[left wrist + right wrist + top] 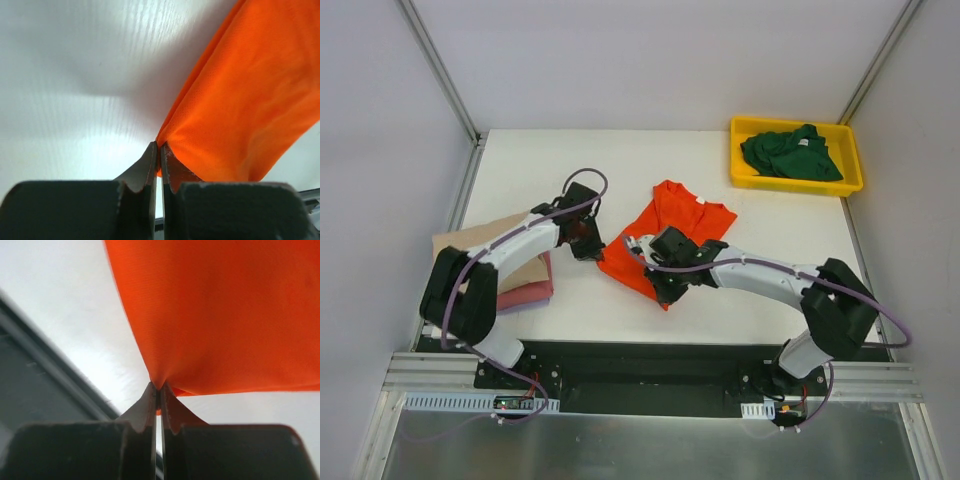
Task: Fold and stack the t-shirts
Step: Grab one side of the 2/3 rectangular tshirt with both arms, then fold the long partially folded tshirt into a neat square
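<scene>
The table (pixel 520 170) is seen from high above and behind. The orange shirt (pixel 675 215) is seen close up by both wrist cameras too.

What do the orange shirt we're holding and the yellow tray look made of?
The orange shirt: thin knit fabric, probably synthetic mesh; fine dotted weave, matte, drapes in soft folds.
The yellow tray: likely moulded plastic; rigid, smooth, uniform colour.
</scene>
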`<action>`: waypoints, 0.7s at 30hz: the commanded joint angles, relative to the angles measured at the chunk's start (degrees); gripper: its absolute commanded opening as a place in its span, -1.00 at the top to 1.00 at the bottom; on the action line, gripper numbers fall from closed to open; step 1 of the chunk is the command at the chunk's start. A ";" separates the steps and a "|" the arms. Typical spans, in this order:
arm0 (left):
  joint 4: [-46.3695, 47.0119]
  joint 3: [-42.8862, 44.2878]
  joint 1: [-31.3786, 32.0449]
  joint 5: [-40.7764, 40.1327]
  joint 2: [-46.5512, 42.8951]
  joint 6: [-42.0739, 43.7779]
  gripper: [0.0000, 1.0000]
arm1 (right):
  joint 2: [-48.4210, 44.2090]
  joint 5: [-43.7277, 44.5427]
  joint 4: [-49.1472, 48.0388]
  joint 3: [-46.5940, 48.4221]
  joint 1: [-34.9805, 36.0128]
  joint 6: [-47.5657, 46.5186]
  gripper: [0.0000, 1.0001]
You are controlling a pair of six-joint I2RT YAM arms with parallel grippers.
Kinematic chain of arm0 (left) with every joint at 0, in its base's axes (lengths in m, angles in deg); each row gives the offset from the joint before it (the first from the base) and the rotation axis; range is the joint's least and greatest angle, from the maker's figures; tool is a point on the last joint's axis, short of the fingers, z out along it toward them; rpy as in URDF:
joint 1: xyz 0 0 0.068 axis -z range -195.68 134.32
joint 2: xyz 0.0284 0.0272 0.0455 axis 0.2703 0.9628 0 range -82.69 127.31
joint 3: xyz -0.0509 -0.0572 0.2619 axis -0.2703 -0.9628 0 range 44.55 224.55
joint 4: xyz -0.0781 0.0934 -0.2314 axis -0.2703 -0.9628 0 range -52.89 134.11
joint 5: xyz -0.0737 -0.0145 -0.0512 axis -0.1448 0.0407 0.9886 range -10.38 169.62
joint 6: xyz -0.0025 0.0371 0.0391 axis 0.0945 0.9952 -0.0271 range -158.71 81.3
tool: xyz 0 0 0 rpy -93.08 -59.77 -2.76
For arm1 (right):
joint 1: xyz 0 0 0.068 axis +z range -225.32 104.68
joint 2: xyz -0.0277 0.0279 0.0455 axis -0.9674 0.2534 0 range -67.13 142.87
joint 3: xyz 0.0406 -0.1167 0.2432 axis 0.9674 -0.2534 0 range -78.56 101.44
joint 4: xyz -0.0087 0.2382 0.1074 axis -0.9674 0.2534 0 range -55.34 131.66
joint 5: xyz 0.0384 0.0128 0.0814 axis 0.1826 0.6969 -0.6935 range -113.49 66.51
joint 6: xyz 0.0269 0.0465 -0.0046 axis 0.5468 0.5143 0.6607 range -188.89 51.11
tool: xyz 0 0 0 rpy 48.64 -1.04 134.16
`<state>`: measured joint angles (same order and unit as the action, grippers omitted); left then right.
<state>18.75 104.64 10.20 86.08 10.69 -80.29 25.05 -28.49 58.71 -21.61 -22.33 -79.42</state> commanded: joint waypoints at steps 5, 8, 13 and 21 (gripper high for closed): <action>-10.48 -7.27 -0.31 -12.60 -23.74 -3.85 1.00 | -10.79 -35.04 -4.96 1.59 0.80 10.42 0.99; -12.07 -7.71 -0.31 -14.19 -31.48 -4.38 1.00 | -12.46 -43.67 -10.06 1.85 1.06 14.73 0.99; -12.78 -5.52 -0.31 -13.67 -37.48 -3.42 1.00 | -14.75 -47.31 -15.62 1.15 1.15 20.19 0.99; -11.82 2.82 0.83 -11.64 -26.52 -2.36 1.00 | -17.29 -40.89 -15.35 -3.68 -4.20 23.18 0.99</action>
<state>5.87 101.98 10.25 76.03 -21.22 -83.20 11.37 -69.14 43.98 -22.49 -23.42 -59.20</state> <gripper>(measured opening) 0.008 0.020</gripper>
